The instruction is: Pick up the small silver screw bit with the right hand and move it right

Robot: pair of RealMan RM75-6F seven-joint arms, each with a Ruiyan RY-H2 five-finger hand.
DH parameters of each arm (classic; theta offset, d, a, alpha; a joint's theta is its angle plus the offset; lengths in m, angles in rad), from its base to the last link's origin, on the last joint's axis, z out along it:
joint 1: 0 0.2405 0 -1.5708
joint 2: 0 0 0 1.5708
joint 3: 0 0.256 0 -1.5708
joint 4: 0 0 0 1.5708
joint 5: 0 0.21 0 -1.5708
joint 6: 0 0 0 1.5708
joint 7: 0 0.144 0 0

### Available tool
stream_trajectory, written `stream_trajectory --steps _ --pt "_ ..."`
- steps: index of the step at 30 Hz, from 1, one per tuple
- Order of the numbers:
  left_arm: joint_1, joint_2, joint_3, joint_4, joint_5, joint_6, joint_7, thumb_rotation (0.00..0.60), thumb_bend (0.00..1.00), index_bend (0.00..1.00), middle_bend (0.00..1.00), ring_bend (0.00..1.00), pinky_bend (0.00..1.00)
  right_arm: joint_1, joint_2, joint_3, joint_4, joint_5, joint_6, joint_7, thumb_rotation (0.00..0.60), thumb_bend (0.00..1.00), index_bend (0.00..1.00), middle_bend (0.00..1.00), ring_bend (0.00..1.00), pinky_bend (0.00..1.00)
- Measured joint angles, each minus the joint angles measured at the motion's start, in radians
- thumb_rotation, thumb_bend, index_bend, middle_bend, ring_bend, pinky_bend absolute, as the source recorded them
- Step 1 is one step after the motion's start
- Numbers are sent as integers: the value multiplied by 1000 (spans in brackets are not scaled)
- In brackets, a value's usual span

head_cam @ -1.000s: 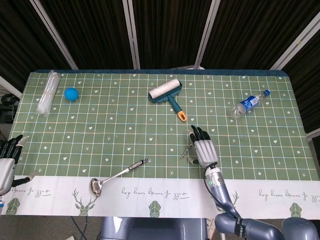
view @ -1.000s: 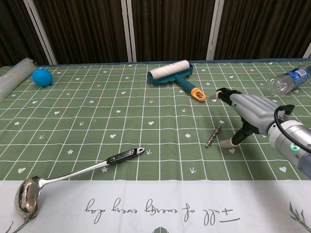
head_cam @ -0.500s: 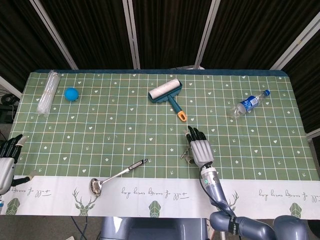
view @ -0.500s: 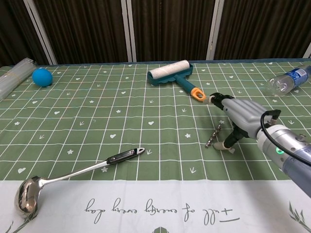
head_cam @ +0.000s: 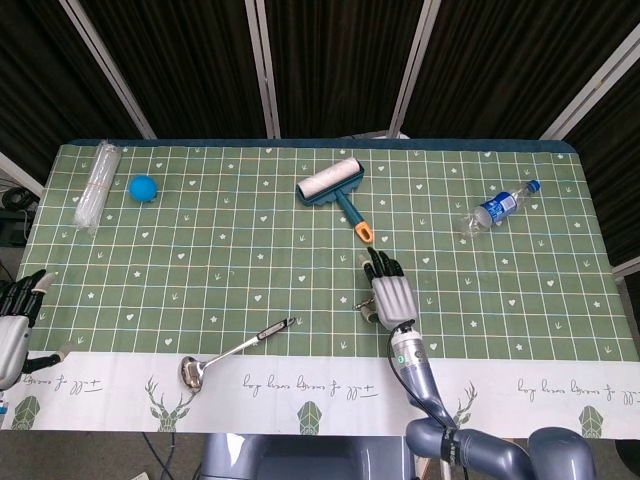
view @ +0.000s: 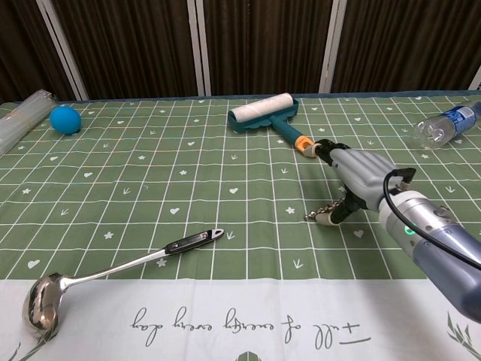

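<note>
Right hand (view: 359, 177) down on the green checked tablecloth (view: 150, 180), thumb against the small ridged silver screw bit (view: 319, 215), grip unclear. Lint roller (view: 264, 114) just behind. Bare cloth rightward toward the plastic bottle (view: 443, 124). Left hand (head_cam: 15, 310) spread, empty, at the table edge.

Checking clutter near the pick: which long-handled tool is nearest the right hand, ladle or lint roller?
The lint roller. Its orange handle tip nearly meets the right hand's fingertips, while the ladle lies well off towards the left front.
</note>
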Motion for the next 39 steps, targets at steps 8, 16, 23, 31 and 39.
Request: stream_trajectory --steps 8,16,23,31,39 --pt "0 0 -1 -4 -8 -5 0 600 147 0 0 0 0 13 -9 21 0 -4 18 14 600 133 99 0 0 130" --pt "0 -1 -1 -8 -13 -6 8 600 146 0 0 0 0 -8 45 -10 -93 -27 42 -10 600 142 304 49 0 129" --pt "1 -2 -1 -16 -20 -7 22 600 147 0 0 0 0 -28 94 -62 -159 -63 49 -31 600 140 391 124 0 130" --pt "3 -7 -2 -17 -25 -3 32 600 146 0 0 0 0 -27 97 -71 -143 -73 35 -11 600 140 433 140 0 130" --pt "1 -8 -5 -15 -33 -8 29 600 147 0 0 0 0 -14 87 -81 -105 -91 11 6 600 141 461 162 0 129"
